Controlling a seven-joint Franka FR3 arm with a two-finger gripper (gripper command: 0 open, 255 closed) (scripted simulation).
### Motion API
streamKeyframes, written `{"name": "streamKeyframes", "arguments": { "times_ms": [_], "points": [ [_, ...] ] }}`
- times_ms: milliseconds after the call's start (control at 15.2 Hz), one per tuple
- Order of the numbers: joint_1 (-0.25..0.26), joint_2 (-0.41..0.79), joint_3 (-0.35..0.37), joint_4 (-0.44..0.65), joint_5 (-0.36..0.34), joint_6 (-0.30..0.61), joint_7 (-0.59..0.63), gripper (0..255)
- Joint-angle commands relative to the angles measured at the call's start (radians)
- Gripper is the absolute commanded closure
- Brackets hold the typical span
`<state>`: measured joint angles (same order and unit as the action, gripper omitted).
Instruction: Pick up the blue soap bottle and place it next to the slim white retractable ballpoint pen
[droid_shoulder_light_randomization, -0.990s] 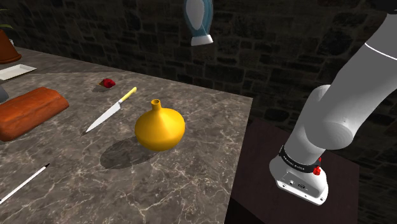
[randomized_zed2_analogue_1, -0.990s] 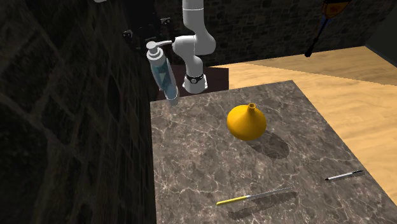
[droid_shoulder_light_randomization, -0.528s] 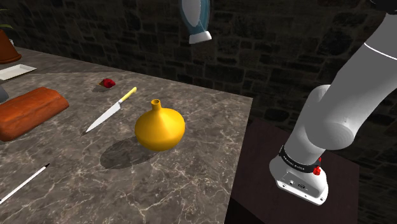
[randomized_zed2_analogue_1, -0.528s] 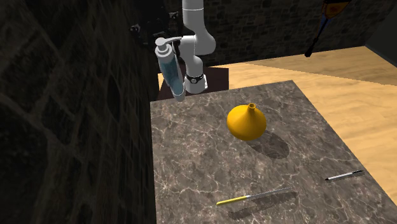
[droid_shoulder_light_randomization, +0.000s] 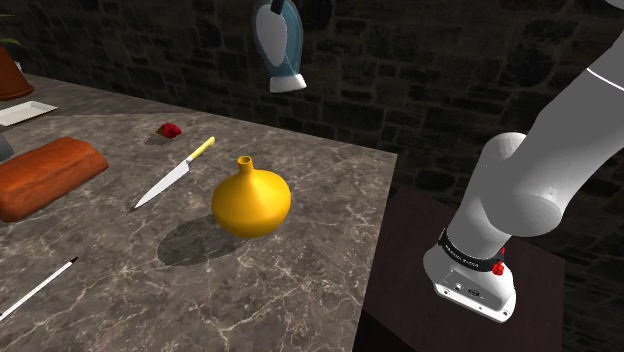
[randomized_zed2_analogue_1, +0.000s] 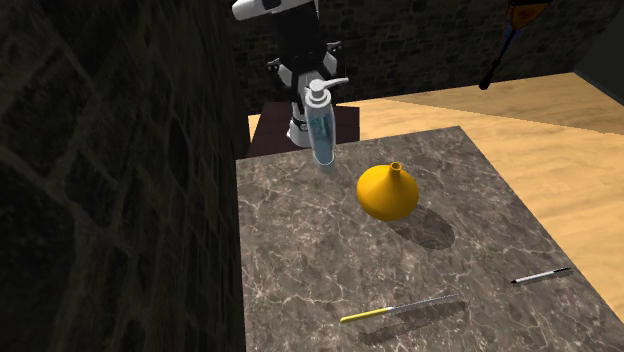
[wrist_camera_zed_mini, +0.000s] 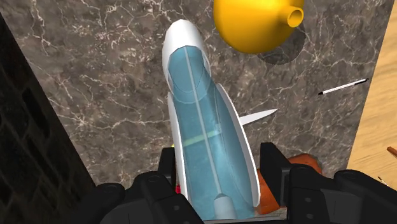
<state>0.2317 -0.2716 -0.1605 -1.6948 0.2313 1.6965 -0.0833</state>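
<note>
above the marble table (randomized_zed2_analogue_1: 300, 260) edge by the stand (droid_shoulder_light_randomization: 405, 290), gripper (wrist_camera_zed_mini: 219, 167) clasps the blue soap bottle (randomized_zed2_analogue_1: 322, 130) aloft, pump up, long axis tilted. white pen (randomized_zed2_analogue_1: 540, 275) lies flat beyond the yellow vase (randomized_zed2_analogue_1: 388, 192), well apart; judged: carry must skirt the vase.

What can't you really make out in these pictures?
- Shoulder view: the top of the soap bottle, cut off by the upper edge.
- Shoulder view: one end of the pen, cut off by the left edge.
- Wrist view: most of the knife, hidden behind the bottle.
- Shoulder view: the small red thing, too small to name.
</note>
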Motion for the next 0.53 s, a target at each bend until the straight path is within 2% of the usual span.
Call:
{"name": "streamKeyframes", "arguments": {
  "times_ms": [0, 462],
  "points": [
    [0.016, -0.007, 0.036, -0.035, -0.005, 0.041, 0.046, 255],
    [0.068, 0.006, 0.149, -0.114, -0.018, 0.167, 0.188, 255]
  ]
}}
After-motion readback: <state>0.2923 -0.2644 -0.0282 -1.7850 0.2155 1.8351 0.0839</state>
